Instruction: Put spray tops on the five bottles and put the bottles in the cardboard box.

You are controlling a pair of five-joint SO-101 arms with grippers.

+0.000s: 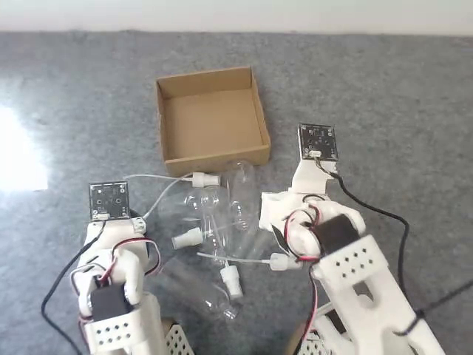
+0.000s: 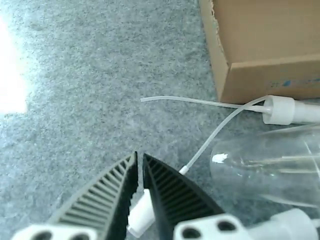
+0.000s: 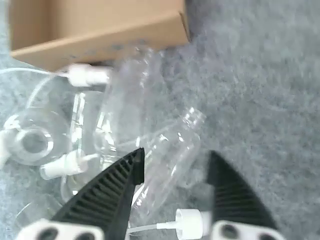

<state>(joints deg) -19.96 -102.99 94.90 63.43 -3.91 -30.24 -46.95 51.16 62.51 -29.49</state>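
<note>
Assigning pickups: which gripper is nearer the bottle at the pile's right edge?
Right: the right gripper hangs, jaws open, over the bottle. The left gripper is across the pile, over a spray top.

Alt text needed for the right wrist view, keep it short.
Right gripper, open, hangs over an uncapped clear bottle lying on the grey table. More clear bottles and loose white spray tops lie around it, near the cardboard box.

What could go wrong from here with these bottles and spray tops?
The clear bottles lie heaped against each other, so the open right gripper closing on one may roll or push its neighbours. The thin tubes of the spray tops cross one another beside the cardboard box, so lifting one top might snag and drag another.
</note>
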